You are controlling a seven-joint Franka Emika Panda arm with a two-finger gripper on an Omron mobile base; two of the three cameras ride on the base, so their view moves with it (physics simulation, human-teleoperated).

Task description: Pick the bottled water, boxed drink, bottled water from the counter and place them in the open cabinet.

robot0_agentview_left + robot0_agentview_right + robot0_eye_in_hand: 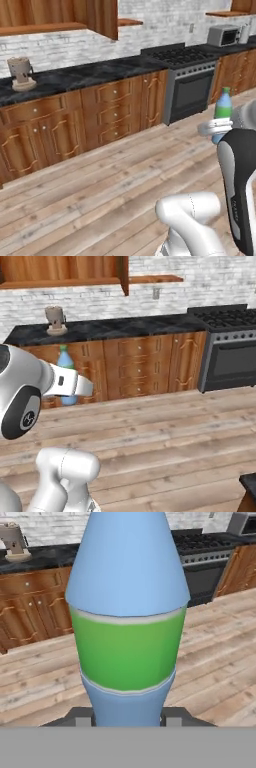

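Note:
My gripper (128,720) is shut on the bottled water (127,612), a translucent blue bottle with a green band, held upright above the wooden floor. Seen from the left base camera, the same bottle (223,106) shows its green cap and rises from the white hand (216,129) at the right edge. From the right base camera the bottle (65,362) stands behind the hand (75,384) at the left. The open cabinet (55,15) of brown wood panels with its shelf board (65,282) hangs ahead, higher than the bottle. The boxed drink is out of view.
A black marble worktop (90,72) runs along the brick wall over drawer fronts (114,112), with a coffee machine (20,72) on it. A stove (187,85) and microwave (223,35) stand to the right. A dark slab corner (248,482) is near the base. Wooden floor (110,180) lies between.

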